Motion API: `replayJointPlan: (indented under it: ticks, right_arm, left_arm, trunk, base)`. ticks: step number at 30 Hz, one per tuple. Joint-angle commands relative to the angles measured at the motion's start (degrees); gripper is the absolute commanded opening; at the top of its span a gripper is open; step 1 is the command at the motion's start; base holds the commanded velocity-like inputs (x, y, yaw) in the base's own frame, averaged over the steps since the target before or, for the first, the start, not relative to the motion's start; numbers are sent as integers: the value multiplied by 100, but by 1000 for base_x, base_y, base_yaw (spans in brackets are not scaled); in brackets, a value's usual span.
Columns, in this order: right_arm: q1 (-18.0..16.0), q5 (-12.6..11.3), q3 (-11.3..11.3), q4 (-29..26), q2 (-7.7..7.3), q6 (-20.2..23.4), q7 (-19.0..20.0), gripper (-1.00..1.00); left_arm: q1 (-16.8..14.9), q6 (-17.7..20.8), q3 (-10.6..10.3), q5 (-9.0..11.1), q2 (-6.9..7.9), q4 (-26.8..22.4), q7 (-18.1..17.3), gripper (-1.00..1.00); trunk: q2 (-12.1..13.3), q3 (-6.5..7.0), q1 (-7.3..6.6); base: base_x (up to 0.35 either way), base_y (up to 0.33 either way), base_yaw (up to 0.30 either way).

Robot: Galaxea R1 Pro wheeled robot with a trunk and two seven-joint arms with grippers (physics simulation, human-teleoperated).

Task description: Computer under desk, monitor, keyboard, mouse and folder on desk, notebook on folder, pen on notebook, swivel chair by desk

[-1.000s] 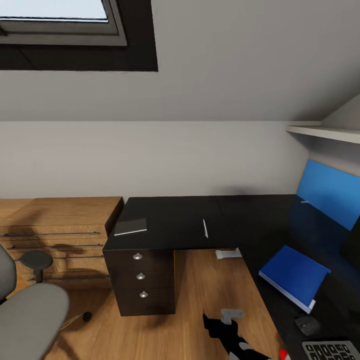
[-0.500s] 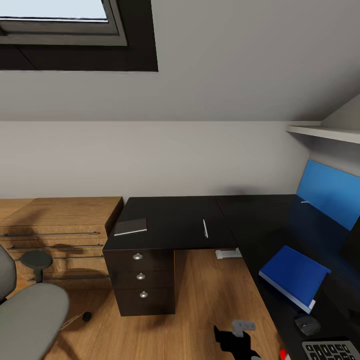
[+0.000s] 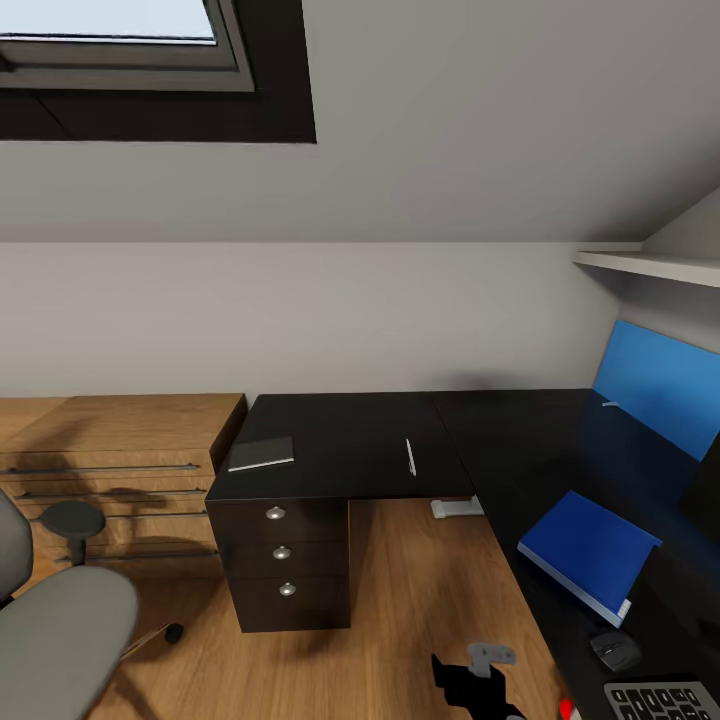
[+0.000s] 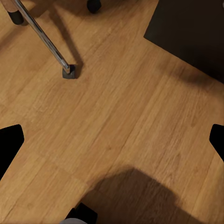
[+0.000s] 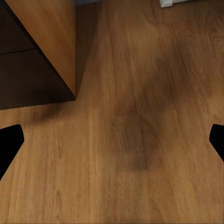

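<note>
Meanwhile, we are seeing almost nothing shifting against the earlier head pictures: room, furniture and camera are staying put, and the black right arm (image 3: 478, 685) low in the head view is sitting lower and further right than a second ago.

We are finding no readable writing or brand marks anywhere.

The long L-shaped black-topped desk (image 3: 350, 440) is running from the light wood cabinet with bar handles (image 3: 110, 470) round the corner to the upright blue back panel (image 3: 655, 385). On its near wing the thin flat grey notebook (image 3: 262, 452) is lying close to the front edge above the dark drawers with round silver knobs (image 3: 282, 552); the thin white pen (image 3: 410, 456) is lying well apart from it, nearer the inner corner. On the other wing the flat bright blue folder (image 3: 588, 550) is lying tilted, with the small dark oval mouse (image 3: 614, 650) near it and the dark keyboard (image 3: 665, 700) beyond that, cut by the frame corner. The grey-upholstered swivel chair (image 3: 55, 640) is standing well apart from the desk, beside the cabinet.

Bare light wood floor (image 3: 400, 600) is lying open between chair, drawers and desk wing (the roomiest stretch).

Both wrist cameras are looking down at floor: the left gripper (image 4: 112, 140) and the right gripper (image 5: 112, 140) are each showing dark fingertips spread wide apart, holding nothing. A silver chair leg with its foot (image 4: 69, 71) is showing by the left one, the drawer unit's corner (image 5: 37, 70) by the right.
</note>
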Motion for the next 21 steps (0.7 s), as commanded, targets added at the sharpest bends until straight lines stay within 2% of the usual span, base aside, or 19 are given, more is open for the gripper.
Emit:
replayJointPlan:
  ticks: [1, 21]
  right_arm:
    - [-5, -68, 18, 14, -1, -20, 38, 100]
    - [72, -81, 24, 15, 26, -23, 32, 100]
  left_arm:
    - [-1, -17, -36, 58, 4, 0, -26, 100]
    - [0, -17, -33, 63, 4, 0, -23, 100]
  trunk:
    - [-4, -6, 0]
    - [-4, -6, 0]
  base:
    - [0, 0, 0]
    - [0, 0, 0]
